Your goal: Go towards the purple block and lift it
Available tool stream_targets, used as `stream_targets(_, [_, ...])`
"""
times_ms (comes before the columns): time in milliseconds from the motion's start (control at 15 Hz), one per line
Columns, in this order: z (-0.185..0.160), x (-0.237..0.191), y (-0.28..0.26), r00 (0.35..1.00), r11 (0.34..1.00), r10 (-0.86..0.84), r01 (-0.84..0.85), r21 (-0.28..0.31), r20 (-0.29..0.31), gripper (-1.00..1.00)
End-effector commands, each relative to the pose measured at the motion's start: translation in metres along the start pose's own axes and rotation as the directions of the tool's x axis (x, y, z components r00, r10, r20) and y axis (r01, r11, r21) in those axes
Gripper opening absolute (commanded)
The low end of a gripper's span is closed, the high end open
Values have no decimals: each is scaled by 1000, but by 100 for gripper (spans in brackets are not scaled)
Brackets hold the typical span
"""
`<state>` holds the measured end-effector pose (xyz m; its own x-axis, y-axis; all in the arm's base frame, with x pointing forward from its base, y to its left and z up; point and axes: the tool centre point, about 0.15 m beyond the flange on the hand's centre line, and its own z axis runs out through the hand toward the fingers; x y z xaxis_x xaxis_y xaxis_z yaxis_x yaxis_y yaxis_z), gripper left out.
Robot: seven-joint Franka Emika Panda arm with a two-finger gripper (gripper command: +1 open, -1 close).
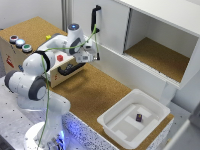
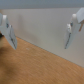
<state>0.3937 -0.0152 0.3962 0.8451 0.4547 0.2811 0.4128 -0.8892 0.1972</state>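
While the purple block (image 1: 139, 118) sits down inside the white tray (image 1: 113, 116), arm is nowhere near it yet. Tray is at the cork table's (image 1: 95, 92) corner nearest the exterior view's lower right; block lies on the tray floor toward the tray's far-right side, clear of the walls, so there looks to be room for fingers on either side.

Gripper (image 1: 89, 56) hangs above the far-left part of the table, well apart from the tray, beside the cardboard box (image 1: 20, 57) with the round buttons. Small red cube (image 1: 60, 58) and small yellow cube (image 1: 48, 37) are over there too, near the box — distractors, not targets. Red one appears to sit close under the arm's forearm; exact contact can't be told.

Wrist view: both fingers (image 2: 11, 35) spread wide apart, nothing between them, just cork surface and a pale wall behind. So jaws are parted and empty, ready for a grasp.

Judgement: step in hand is the approach, barely begun. Next move likely needs a long travel across the table toward the tray, then a descent past the tray rim; rim and raised inner ledges could catch a finger, and the block is tiny, so alignment matters.

White cabinet (image 1: 160, 35) stands along the far edge.
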Motion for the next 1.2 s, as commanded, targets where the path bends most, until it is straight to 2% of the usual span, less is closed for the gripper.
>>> stream_targets(0, [50, -43, 101, 976, 977, 211, -210, -32, 43, 100])
stream_targets(133, [56, -65, 141, 965, 967, 255, -253, -40, 59, 100])
stream_targets(400, [49, -105, 203, 953, 954, 300, -299, -37, 46, 100])
stream_targets(600, [39, -140, 256, 940, 941, 337, -337, -5, 53, 100])
stream_targets(800, [52, -170, 296, 937, 937, 338, -344, 58, 88, 100])
stream_targets(1000, [79, -203, 337, 934, 921, 334, -353, 167, 132, 100])
stream_targets(1133, [99, -216, 359, 947, 935, 287, -310, 175, 145, 100])
